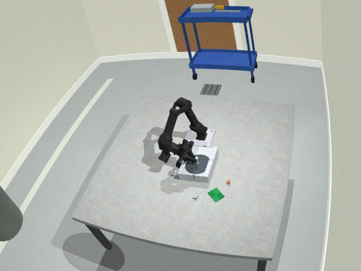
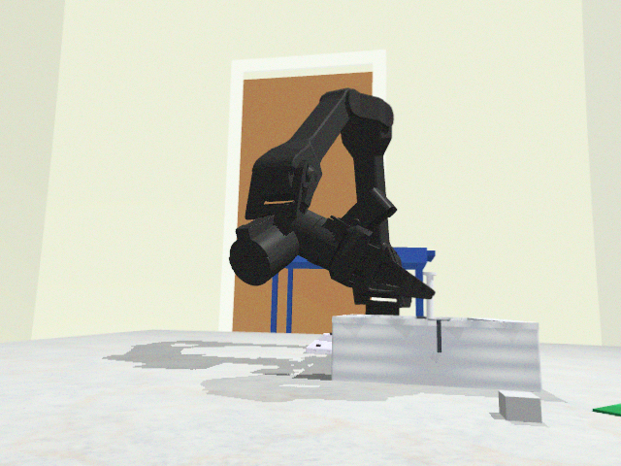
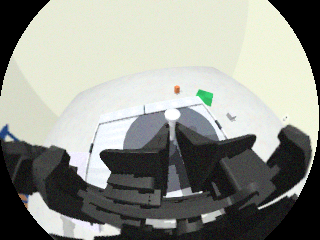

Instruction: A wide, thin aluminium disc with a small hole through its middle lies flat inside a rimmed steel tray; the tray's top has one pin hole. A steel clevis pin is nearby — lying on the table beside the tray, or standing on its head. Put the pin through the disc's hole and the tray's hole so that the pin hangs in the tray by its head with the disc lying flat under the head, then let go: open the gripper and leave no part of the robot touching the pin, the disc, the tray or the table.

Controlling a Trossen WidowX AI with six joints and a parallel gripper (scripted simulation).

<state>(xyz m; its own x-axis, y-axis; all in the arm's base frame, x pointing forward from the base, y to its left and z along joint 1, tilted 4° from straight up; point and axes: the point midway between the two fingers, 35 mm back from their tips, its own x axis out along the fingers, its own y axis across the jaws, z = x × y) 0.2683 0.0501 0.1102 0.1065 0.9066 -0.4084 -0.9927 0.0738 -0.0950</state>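
"Looking from the wrist, what's nearest?"

"The gripper (image 1: pixel 196 160) (image 2: pixel 433 292) (image 3: pixel 171 126), its fingers nearly together, pinching the pin (image 1: pixel 196 158) (image 2: pixel 430 300) (image 3: pixel 172 116) between their tips."

"And how does the pin lie to it?"

"Upright, head on top. The exterior view shows the gripper reaching in slantwise from the side and above, so the pin's long axis runs across the fingers' slope, not along it. The head stands above the tips and the shank drops below them."

"Then what's past the pin?"

"Under it, the disc (image 1: pixel 203 167) (image 2: pixel 482 319) (image 3: pixel 142 134), a dark round lying in the tray (image 1: pixel 211 150) (image 2: pixel 386 350) (image 3: pixel 107 135). The pin's lower end comes down near the disc's middle. I can't tell whether it is over the hole or already a little way in; the tray's rim and the fingers hide that."

"So the move turns on what?"

"The shank's line against the two holes, I'd say. If they match, straight down, keeping the pin vertical. Off to one side, the end would likely push the disc about. Those low, slanting fingers may also meet the disc before the head does, so letting go a touch early could be wise."
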